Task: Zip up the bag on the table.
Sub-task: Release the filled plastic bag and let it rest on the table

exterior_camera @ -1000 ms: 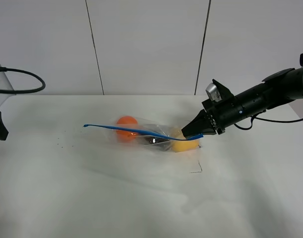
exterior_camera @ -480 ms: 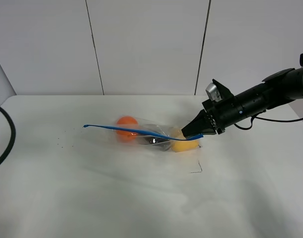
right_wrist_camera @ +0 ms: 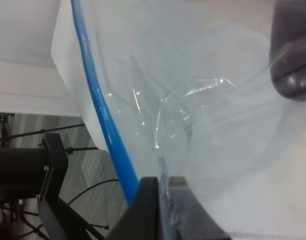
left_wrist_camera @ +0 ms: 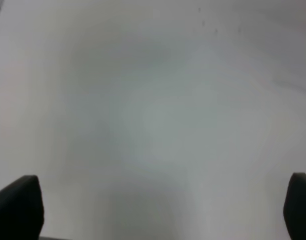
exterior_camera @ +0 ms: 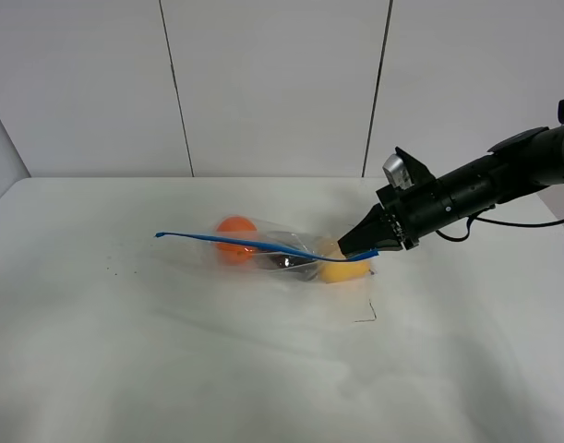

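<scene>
The clear bag [exterior_camera: 282, 251] lies at the middle of the white table [exterior_camera: 171, 360], with orange [exterior_camera: 234, 231], dark purple [exterior_camera: 291, 263] and yellow [exterior_camera: 344, 269] produce inside. Its blue zipper strip [exterior_camera: 245, 244] runs left to right, lifted a little off the table. My right gripper [exterior_camera: 357, 247] is shut on the bag's right end by the strip. The right wrist view shows its fingers [right_wrist_camera: 148, 210] pinching the clear plastic next to the blue strip [right_wrist_camera: 100, 102]. My left gripper [left_wrist_camera: 158, 207] is open over bare table, out of the exterior view.
A small dark mark [exterior_camera: 366, 314] lies on the table in front of the bag, and tiny specks [exterior_camera: 115, 268] to its left. The right arm's cable [exterior_camera: 512, 224] hangs at the far right. White wall panels stand behind.
The left arm and its black cable, seen at the left edge earlier, have gone out of the exterior view. The bag and the right gripper have not moved.
</scene>
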Action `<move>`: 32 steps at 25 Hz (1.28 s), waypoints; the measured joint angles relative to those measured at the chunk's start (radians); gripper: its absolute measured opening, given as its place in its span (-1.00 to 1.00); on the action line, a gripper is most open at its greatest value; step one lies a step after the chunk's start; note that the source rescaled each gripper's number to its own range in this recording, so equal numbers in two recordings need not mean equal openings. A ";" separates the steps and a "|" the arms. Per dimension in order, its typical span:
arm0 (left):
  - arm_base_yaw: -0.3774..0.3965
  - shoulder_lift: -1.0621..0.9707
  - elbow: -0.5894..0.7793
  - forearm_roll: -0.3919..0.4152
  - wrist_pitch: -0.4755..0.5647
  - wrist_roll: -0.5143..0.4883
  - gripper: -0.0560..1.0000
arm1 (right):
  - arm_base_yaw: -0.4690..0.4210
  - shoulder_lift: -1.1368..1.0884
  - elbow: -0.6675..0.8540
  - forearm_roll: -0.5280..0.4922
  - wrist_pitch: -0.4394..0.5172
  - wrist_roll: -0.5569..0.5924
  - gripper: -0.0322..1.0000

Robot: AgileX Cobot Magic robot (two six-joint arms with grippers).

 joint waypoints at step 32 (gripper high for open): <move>0.000 -0.273 0.123 -0.034 0.006 -0.002 1.00 | 0.000 0.000 0.000 0.002 0.000 -0.015 -0.94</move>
